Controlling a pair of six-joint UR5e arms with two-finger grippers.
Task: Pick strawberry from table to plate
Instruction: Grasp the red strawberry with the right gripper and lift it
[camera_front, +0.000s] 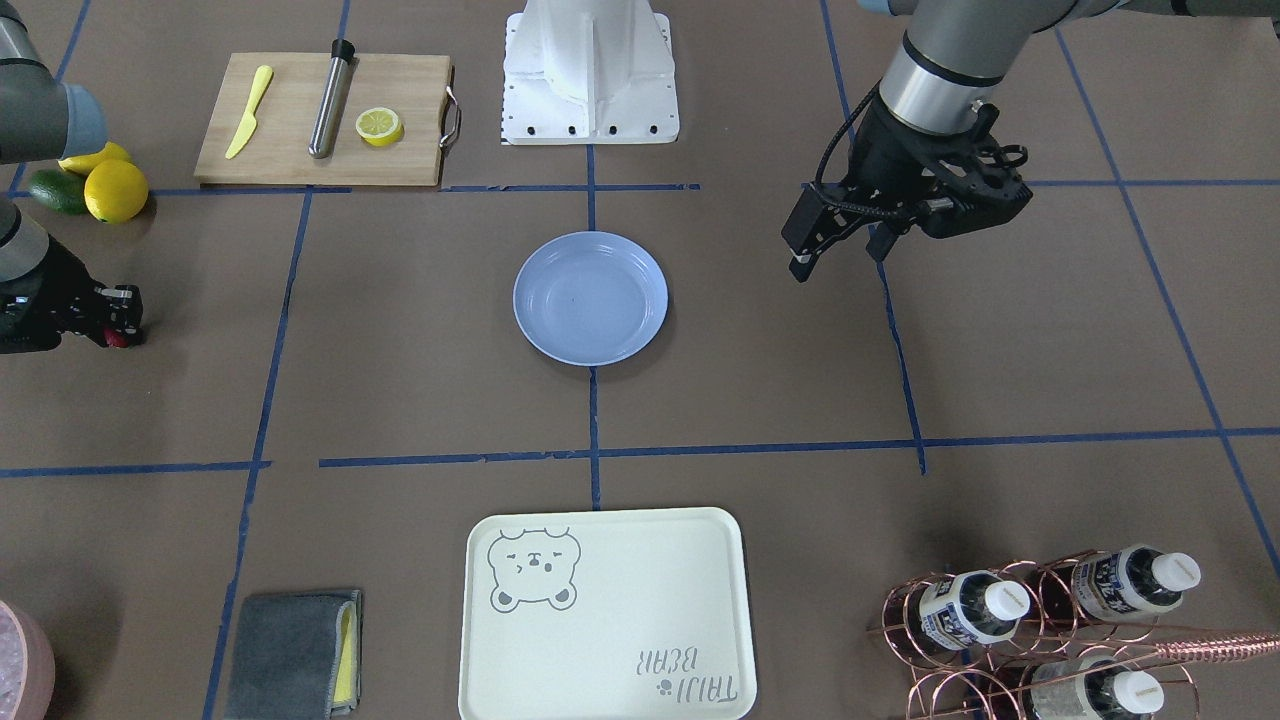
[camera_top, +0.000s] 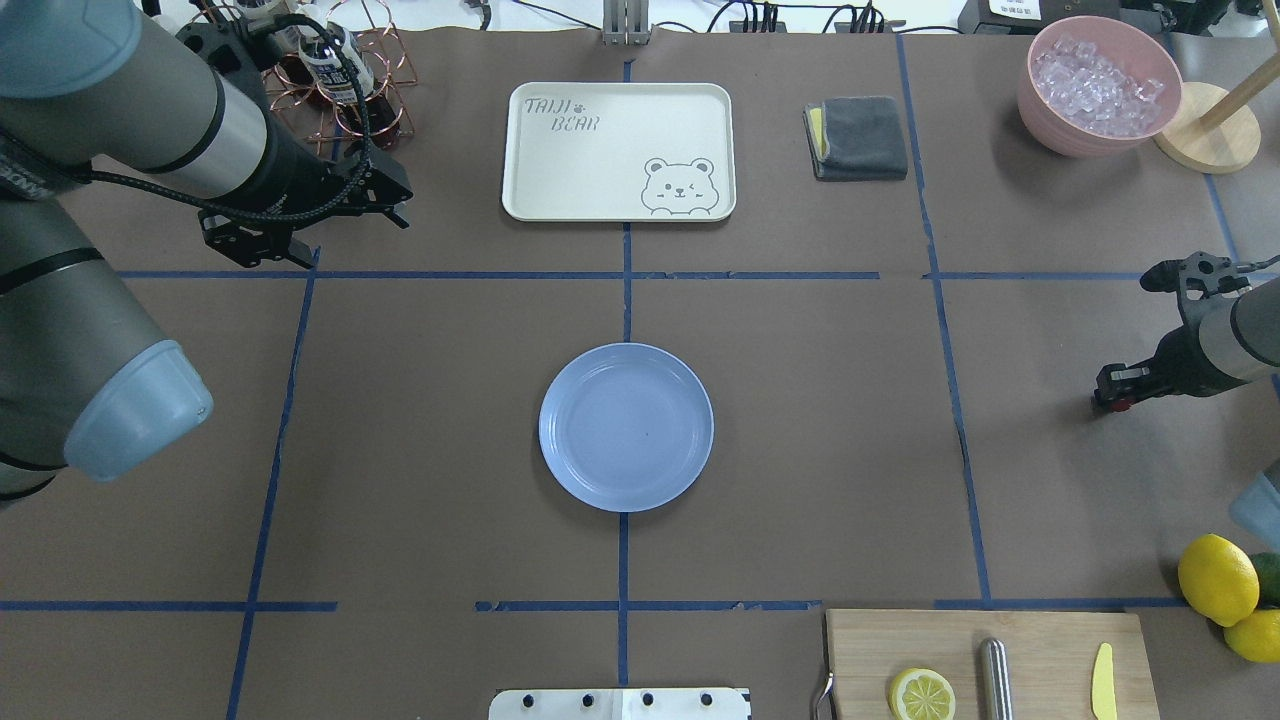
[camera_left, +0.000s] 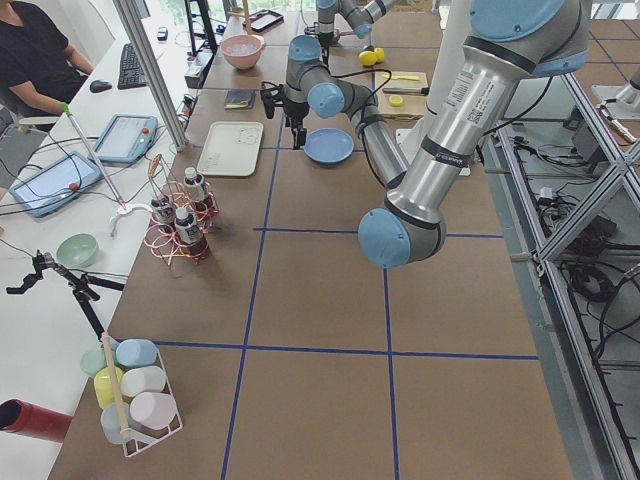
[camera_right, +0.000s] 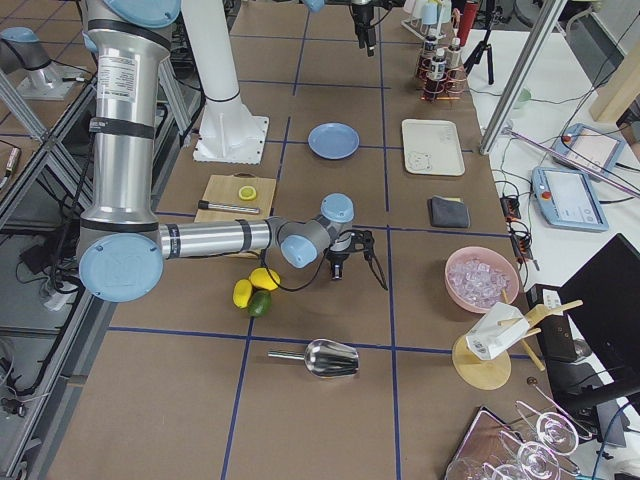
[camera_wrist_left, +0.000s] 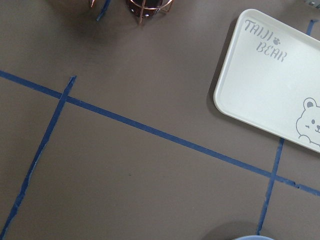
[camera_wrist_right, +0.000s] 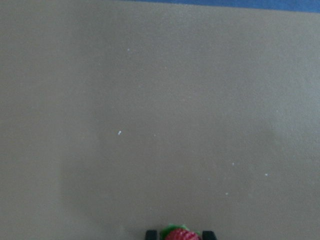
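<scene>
The right gripper sits low at the left edge of the front-facing view, its jaws closed on the strawberry. In the right wrist view the berry shows pinched between two dark fingertips at the bottom edge. The table looks very close beneath, and whether the berry has left it cannot be told. The low, snug grip suits so small a fruit, which would likely slip from a looser hold.

The plate lies bare at the frame's centre, well apart from the berry, with only open table between them. The lemons and avocado crowd just above the gripper, and the board lies at upper left, so the freer line runs straight rightward. The left gripper hangs at upper right, clear of the plate; its jaws stand wide open.
</scene>
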